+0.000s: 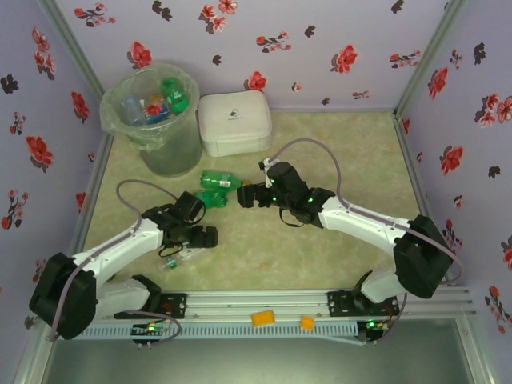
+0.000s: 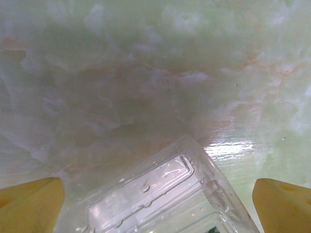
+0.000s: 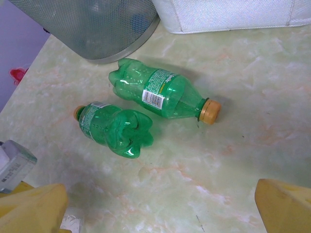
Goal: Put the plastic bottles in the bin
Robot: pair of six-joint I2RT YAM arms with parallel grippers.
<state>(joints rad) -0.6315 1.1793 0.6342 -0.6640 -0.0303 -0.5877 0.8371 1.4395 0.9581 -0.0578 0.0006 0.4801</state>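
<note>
We see several bottles (image 1: pixel 160 100) already in the bin (image 1: pixel 172 152) at the worktop's far left corner, two green bottles (image 3: pixel 160 92) lying near it, a clear bottle (image 2: pixel 160 199) toward the near left corner, and the left fingers (image 2: pixel 34 204) and right fingers (image 3: pixel 282 204) wide and empty

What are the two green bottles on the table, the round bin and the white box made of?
Green bottles: thin glossy transparent plastic, seemingly; the table shows through them and one is crumpled. Bin: grey mesh, probably metal, shapes showing faintly through its wall, lined with a clear film bag. White box: probably matte, finely textured plastic; hard to tell.
</note>
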